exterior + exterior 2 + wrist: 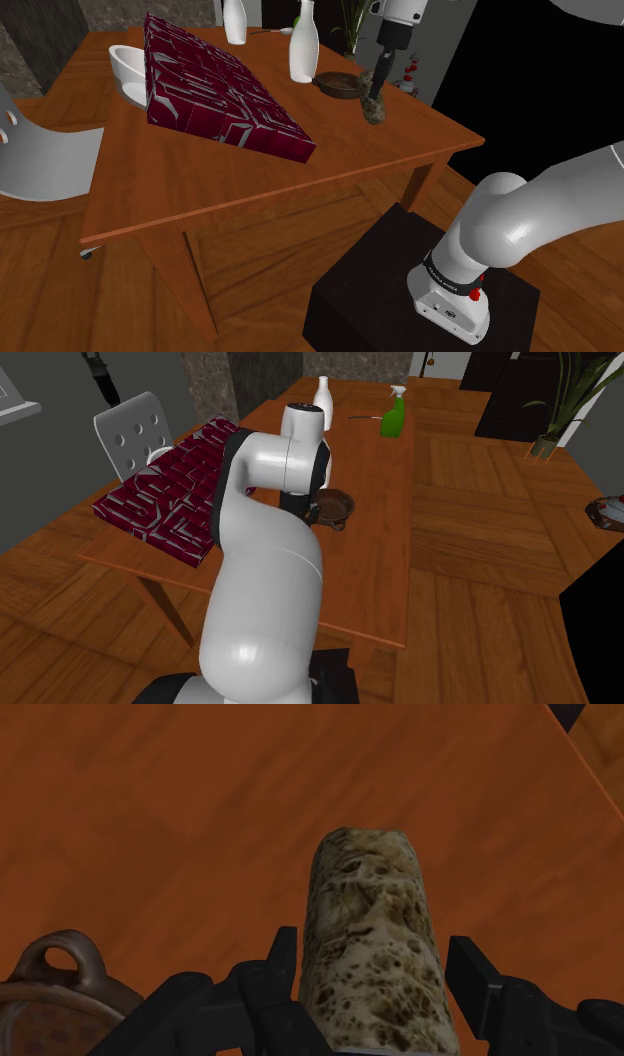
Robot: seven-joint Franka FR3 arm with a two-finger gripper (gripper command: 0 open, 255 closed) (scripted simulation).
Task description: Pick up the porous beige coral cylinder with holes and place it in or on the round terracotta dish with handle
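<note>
The mottled beige coral cylinder (365, 904) is seen clasped between the black fingers (280, 966) of the gripper (372, 959) in the wrist view, with its pitted free end pointing away from the hand over the orange-brown table (180, 824). In the shoulder view the gripper (376, 90) is placed in the upper right of the frame, above the far right part of the table (200, 170), and the coral cylinder (374, 110) is held below it at a slight tilt; whether its lower end touches the wood cannot be told. The round brown dish (340, 86) is found just to the cylinder's left in that frame, and its looped handle (60, 959) is caught beside the fingers in the wrist view. A dark red patterned block (215, 85) is laid across the table's upper middle, with a white vase (304, 45) behind the dish. In the second exterior view the dish (335, 507) is partly hidden by the white arm (265, 552) at mid-frame, and a green spray bottle (393, 417) is set farther up.
</note>
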